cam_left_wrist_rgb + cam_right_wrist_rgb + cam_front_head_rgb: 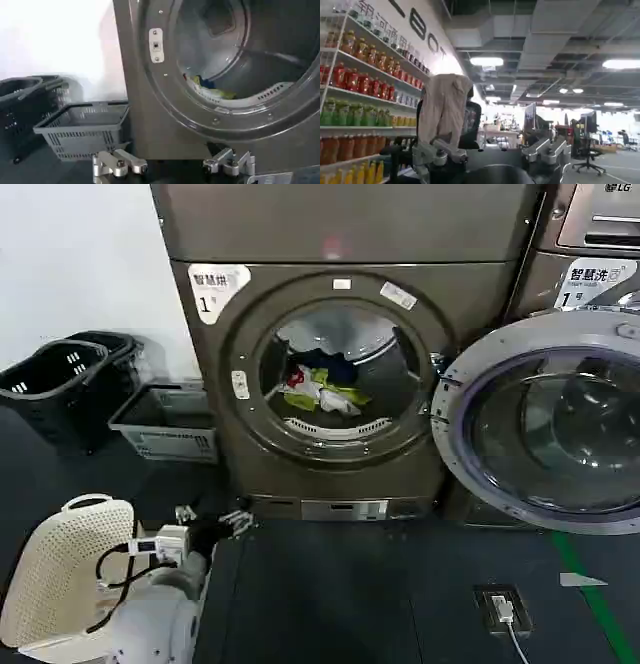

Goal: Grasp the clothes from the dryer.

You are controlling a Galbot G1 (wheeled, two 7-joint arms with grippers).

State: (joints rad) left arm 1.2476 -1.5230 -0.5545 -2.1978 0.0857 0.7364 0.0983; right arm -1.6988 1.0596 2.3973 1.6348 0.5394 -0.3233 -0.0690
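- Clothes lie in a small heap on the drum floor of the dryer, about 6 o'clock inside the round opening and a touch toward 7; yellow-green, white and red pieces show, with something dark blue behind them. From the left wrist view the clothes peep just over the porthole's lower lip, so any reach would have to clear that rim first.
- At roughly 9 o'clock from the dryer, two dark baskets stand against the white wall, and a grey crate sits on the floor just beside the machine (a likely drop-off place, though that is a guess).
- Left gripper sits low, near 7 o'clock of the porthole and well apart from the clothes. Its fingers are spread wide with nothing between them, and the wrist camera faces the drum, which suits an approach not yet begun.
- Glass door with the silver rim hangs swung out at 3 o'clock, leaving the opening free; it also blocks that side, which may be why the left arm is the one pointed at the drum.
- Right gripper is turned away from the machine toward a room with drink shelves and a draped chair; its fingers are parted and hold nothing, so it looks idle.
- Judged from this, the grasp is still ahead.
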